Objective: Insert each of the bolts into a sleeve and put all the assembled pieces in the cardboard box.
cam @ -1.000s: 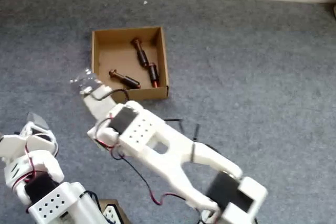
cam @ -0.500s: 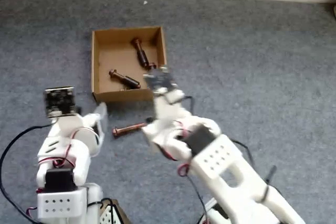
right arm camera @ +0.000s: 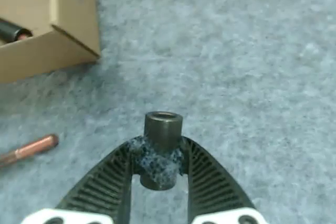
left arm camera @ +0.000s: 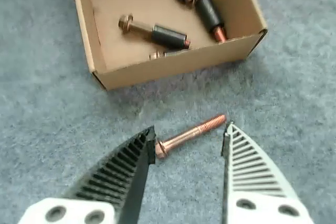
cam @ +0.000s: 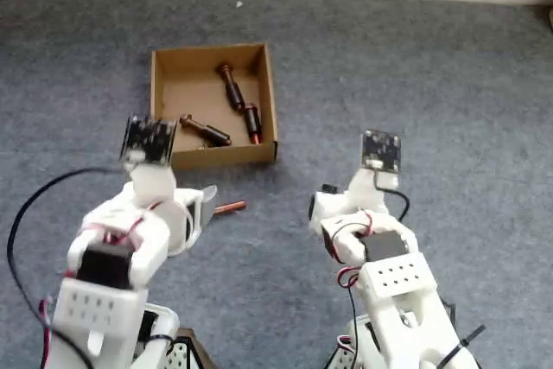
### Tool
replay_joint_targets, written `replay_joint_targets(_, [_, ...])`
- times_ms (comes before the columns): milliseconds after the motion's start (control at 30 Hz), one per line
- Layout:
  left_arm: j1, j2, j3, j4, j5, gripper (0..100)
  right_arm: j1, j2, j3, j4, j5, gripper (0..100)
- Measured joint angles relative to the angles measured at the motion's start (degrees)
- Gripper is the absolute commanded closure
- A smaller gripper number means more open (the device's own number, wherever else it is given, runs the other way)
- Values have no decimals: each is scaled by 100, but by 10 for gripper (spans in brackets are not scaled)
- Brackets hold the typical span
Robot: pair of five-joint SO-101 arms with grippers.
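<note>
Several assembled bolt-and-sleeve pieces (cam: 205, 131) are seen in the open cardboard box (cam: 226, 155). One loose copper-coloured bolt (left arm camera: 190, 135) is left on the grey worktop (cam: 449, 84), just near of the box, straddled by the wide-spread left tool (left arm camera: 190, 128). A dark cylindrical sleeve (right arm camera: 163, 124) is clamped in the right tool (right arm camera: 157, 148). Insertion and boxing are judged outstanding.

high: overhead, far, facing down
L wrist: close, low, facing box (left arm camera: 173, 66)
R wrist: close, low
shared: box corner + bolt (left arm camera: 189, 136)

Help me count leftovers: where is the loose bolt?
High view: the bolt lies on the carpet just outside the cardboard box's near wall, beside the left gripper.
</note>
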Motion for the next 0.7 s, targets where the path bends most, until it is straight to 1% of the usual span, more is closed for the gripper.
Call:
replay_joint_targets(133, [9, 1468, -703, 0, 484, 787, 316, 0, 299, -536, -26, 994])
replay_joint_targets(167, [0, 1837, -879, 0, 659, 811, 396, 0, 334, -659, -26, 994])
replay_joint_targets(267, [9, 2778, -1389, 0, 1213, 925, 484, 0, 352, -809, -26, 994])
replay_joint_targets(333, [62, 3358, -1679, 0, 1451, 990, 501, 0, 352, -844, -26, 994])
replay_joint_targets(533, [211, 4809, -2215, -9, 1679, 968, 519, 0, 352, -862, -26, 994])
replay_joint_targets(633, [229, 5222, -2233, -9, 2207, 947, 519, 0, 352, -862, -26, 994])
replay_joint_targets(700, [308, 5371, -2233, -9, 2734, 907, 519, 0, 352, -862, -26, 994])
